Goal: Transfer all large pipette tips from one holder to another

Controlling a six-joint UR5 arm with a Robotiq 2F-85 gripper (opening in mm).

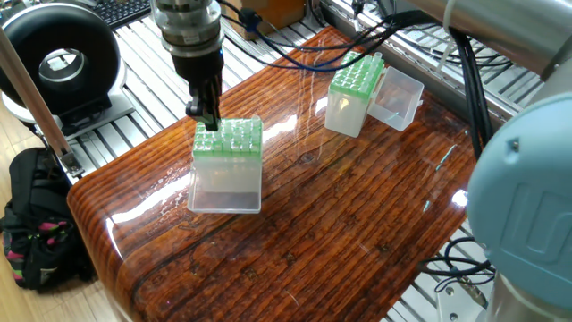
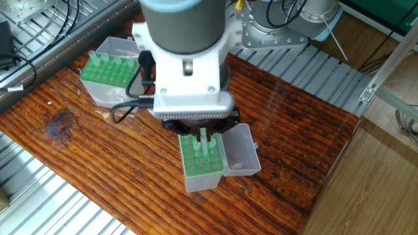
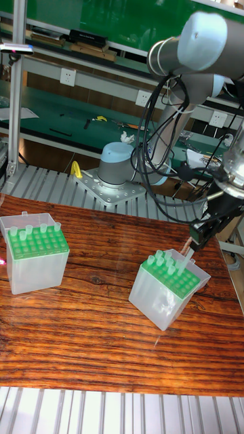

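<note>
My gripper [image 1: 204, 114] hangs over the back left corner of the near green-topped holder [image 1: 228, 165], shut on a large pipette tip [image 3: 183, 258] whose lower end is still in the rack. In the tall view this holder [image 3: 166, 288] stands on the table, turned at an angle. From the other side, the tip [image 2: 204, 138] shows between the fingers above the green top [image 2: 201, 158]. A few more tips [image 3: 163, 259] stand in the same rack. The second holder [image 3: 34, 258] stands upright and apart, with several tips [image 3: 24, 234] in its back rows.
Each holder's clear hinged lid lies open beside it [image 2: 241, 153] [image 1: 398, 98]. Aluminium rails [image 1: 107, 89] border the wooden table [image 1: 340, 215]. A black round device [image 1: 58, 63] and a backpack [image 1: 36, 224] sit off the table's left side. Cables [image 1: 295, 54] trail behind.
</note>
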